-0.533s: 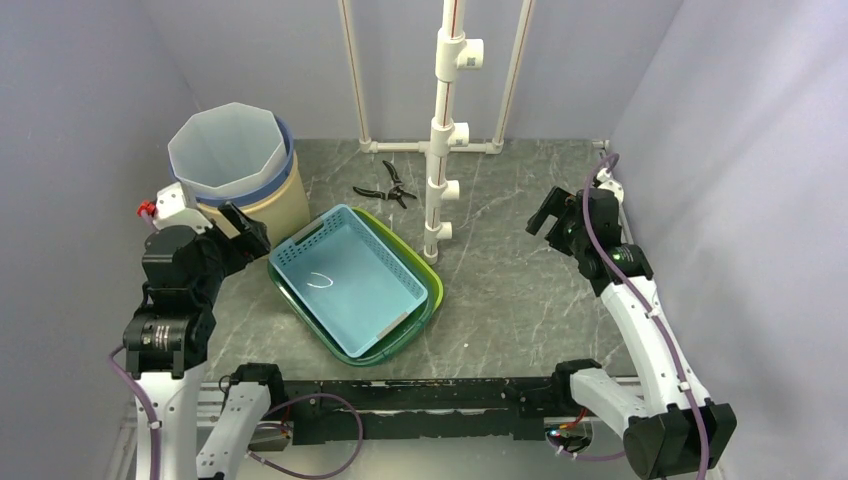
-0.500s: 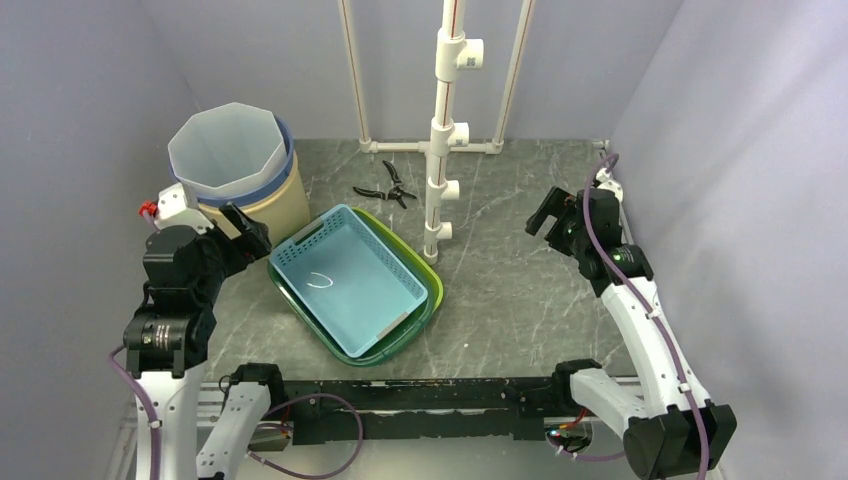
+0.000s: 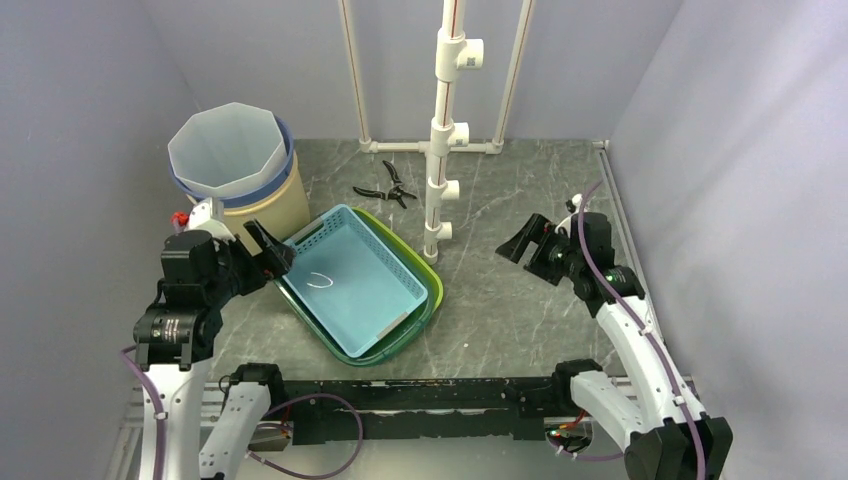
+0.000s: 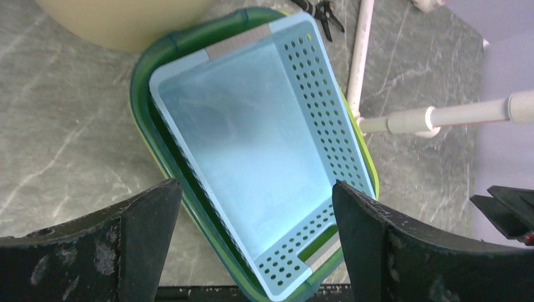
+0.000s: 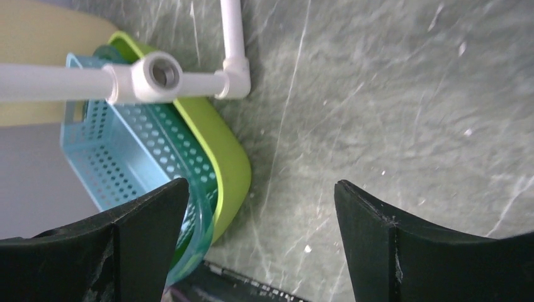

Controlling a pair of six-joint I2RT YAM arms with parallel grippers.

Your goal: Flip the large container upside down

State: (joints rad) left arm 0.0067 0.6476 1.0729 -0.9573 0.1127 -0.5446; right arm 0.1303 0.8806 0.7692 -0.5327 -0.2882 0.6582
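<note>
Green plastic is showing as a rim all around the stack of nested containers, which is sitting upright on the left half of the grey marbled desk (image 3: pixel 520 310). A light blue perforated plastic basket (image 3: pixel 350 275) is lying inside a dark green plastic tub (image 3: pixel 332 343), and a lime-green plastic tub (image 3: pixel 431 281) is edging out on the stack's right side. All of them are facing mouth up.

The left claw (image 3: pixel 270 250) is hovering at the stack's left rear corner with its fingers standing wide and gripping nothing. In the left wrist view the blue basket (image 4: pixel 252 151) is lying below and between the two black fingers (image 4: pixel 145 233).

The right claw (image 3: pixel 522 242) is hanging well apart to the stack's right, pointing toward it, spread wide and empty. In its own view the lime-green tub (image 5: pixel 220 151) is lying to the left.

A beige round bucket (image 3: pixel 285 205) with lighter liners nested in it is standing just behind the stack. A white pipe stand (image 3: pixel 445 130) is rising beside the stack's right rear. Black pliers (image 3: pixel 386 186) are lying farther back.
</note>
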